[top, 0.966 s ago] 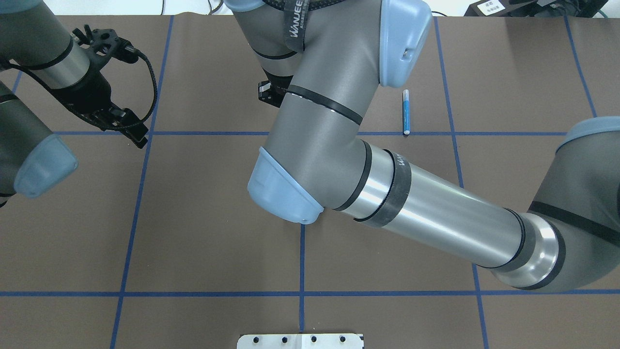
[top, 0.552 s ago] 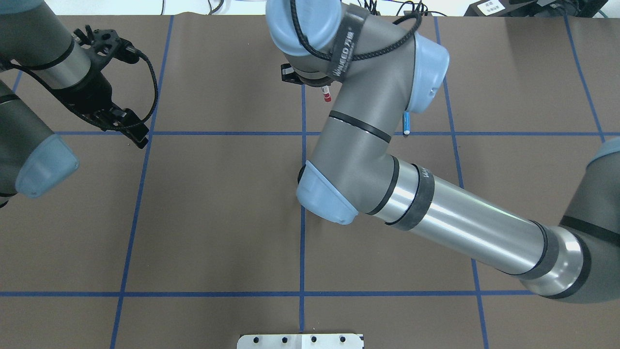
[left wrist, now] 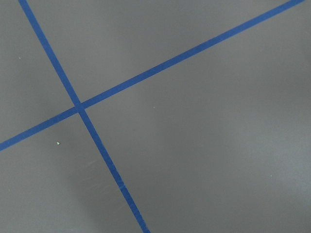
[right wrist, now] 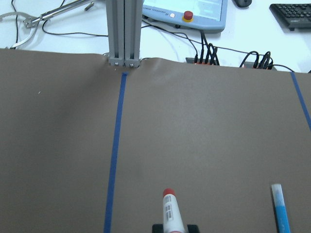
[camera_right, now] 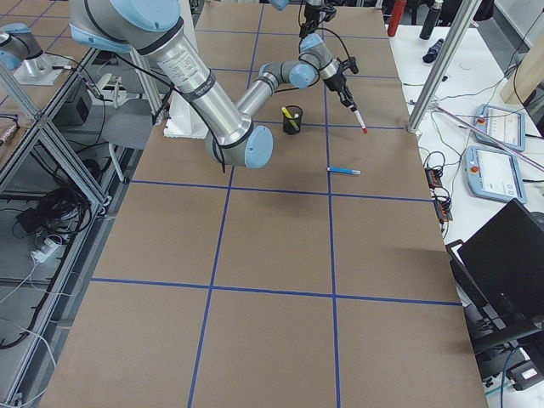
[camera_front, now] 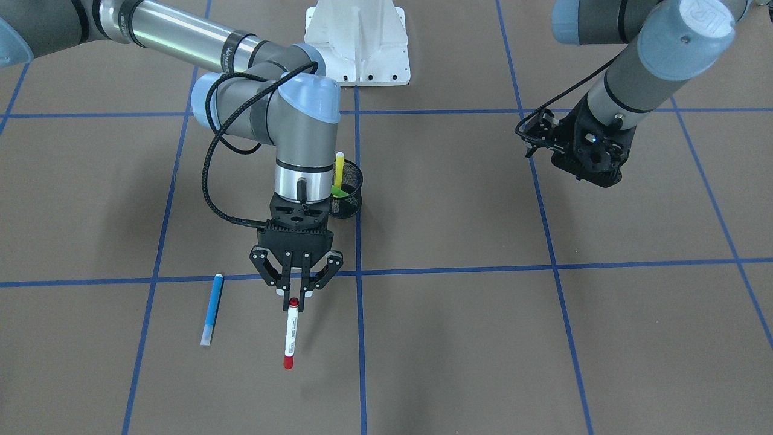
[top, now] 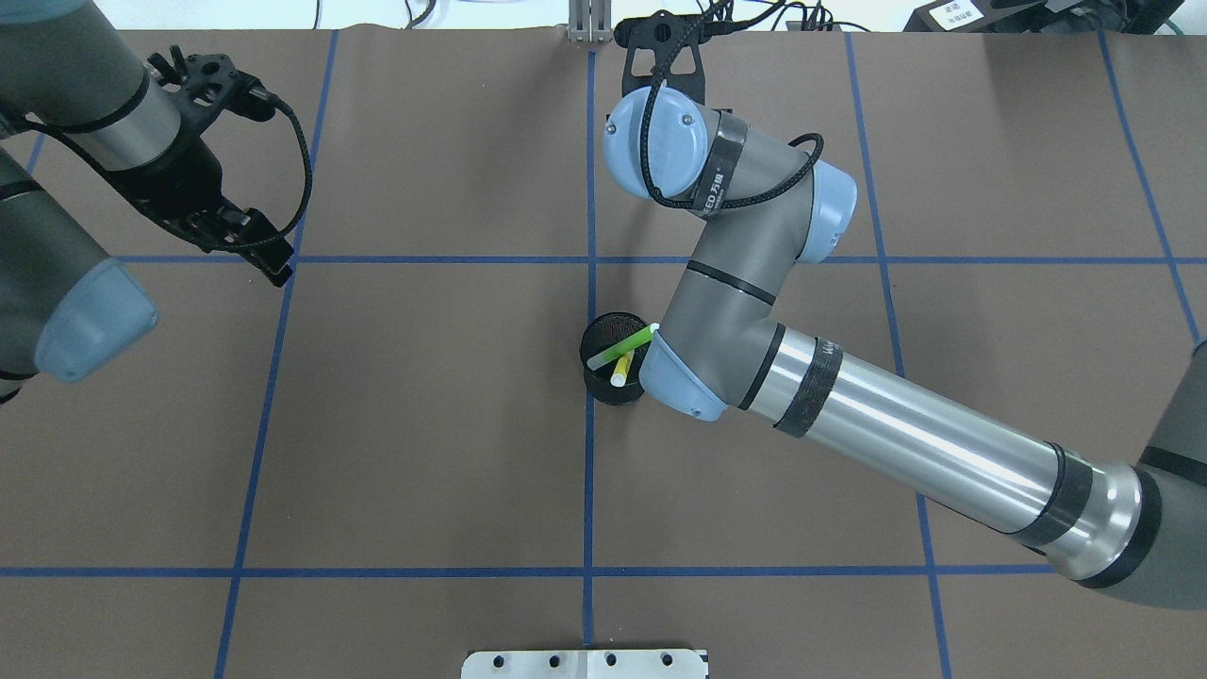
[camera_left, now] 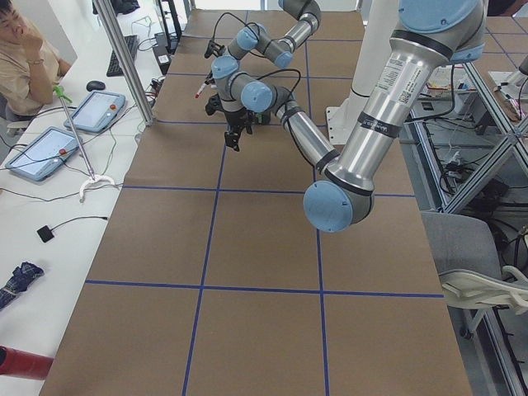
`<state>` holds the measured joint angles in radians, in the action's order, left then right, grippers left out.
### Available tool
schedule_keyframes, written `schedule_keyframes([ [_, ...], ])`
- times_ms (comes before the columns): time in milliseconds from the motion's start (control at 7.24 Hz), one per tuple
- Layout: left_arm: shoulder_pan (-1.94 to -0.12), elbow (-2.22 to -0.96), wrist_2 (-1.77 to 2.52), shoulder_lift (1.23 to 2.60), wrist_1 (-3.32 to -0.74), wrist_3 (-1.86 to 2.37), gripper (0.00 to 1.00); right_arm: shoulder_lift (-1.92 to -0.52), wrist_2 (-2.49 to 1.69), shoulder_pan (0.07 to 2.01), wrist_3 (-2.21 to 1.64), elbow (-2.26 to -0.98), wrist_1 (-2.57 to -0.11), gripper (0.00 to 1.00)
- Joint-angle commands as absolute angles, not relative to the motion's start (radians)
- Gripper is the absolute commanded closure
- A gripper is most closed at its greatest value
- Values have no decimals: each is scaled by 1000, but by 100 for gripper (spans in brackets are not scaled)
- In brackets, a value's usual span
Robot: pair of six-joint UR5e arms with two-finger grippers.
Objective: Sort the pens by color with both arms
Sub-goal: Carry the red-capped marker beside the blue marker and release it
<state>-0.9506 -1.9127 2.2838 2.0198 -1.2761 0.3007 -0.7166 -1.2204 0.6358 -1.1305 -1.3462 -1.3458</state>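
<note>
My right gripper (camera_front: pixel 295 296) is shut on the white pen with red ends (camera_front: pixel 291 333), which slants down past the fingertips above the brown mat; the right wrist view shows this pen (right wrist: pixel 171 211) too. A blue pen (camera_front: pixel 212 308) lies flat on the mat beside it, also visible as the blue pen (right wrist: pixel 281 213). The black mesh cup (top: pixel 613 363) holds a green pen (top: pixel 622 346) and a yellow pen (top: pixel 622 370). My left gripper (top: pixel 269 262) hangs over bare mat far from the pens; its jaws do not show clearly.
Blue tape lines divide the brown mat (camera_front: pixel 453 338) into squares. The white pedestal (camera_front: pixel 357 42) stands at the robot's side. An aluminium post (right wrist: pixel 124 29) rises at the mat's far edge. A person (camera_left: pixel 21 58) sits at the side table with tablets.
My right arm swung toward the far edge of the table, carrying the red-ended pen, and uncovered the mesh cup. The left arm stayed put.
</note>
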Motion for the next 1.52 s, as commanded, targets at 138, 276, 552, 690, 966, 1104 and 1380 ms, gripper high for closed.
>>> schedule_keyframes([
  [138, -950, -1911, 2283, 2032, -1276, 302, 0, -805, -1106, 635, -1238, -1308, -1196, 100],
  [276, -950, -1907, 2283, 2034, -1276, 302, 0, -846, -1074, 634, -1241, -1312, -1119, 100],
  [552, -950, -1902, 2283, 2042, -1279, 302, 0, -873, -944, 597, -1322, -1322, -1114, 100],
  [690, -950, -1902, 2283, 2042, -1279, 302, 0, -880, -889, 565, -1359, -1327, -1117, 100],
  [966, -950, -1902, 2283, 2042, -1279, 302, 0, -926, -816, 526, -1396, -1342, -1117, 100],
  [1104, -950, -1904, 2284, 2042, -1281, 304, 0, -963, -808, 509, -1397, -1377, -1117, 100],
  [1380, -948, -1904, 2284, 2042, -1287, 331, 0, -968, -801, 479, -1397, -1385, -1117, 97],
])
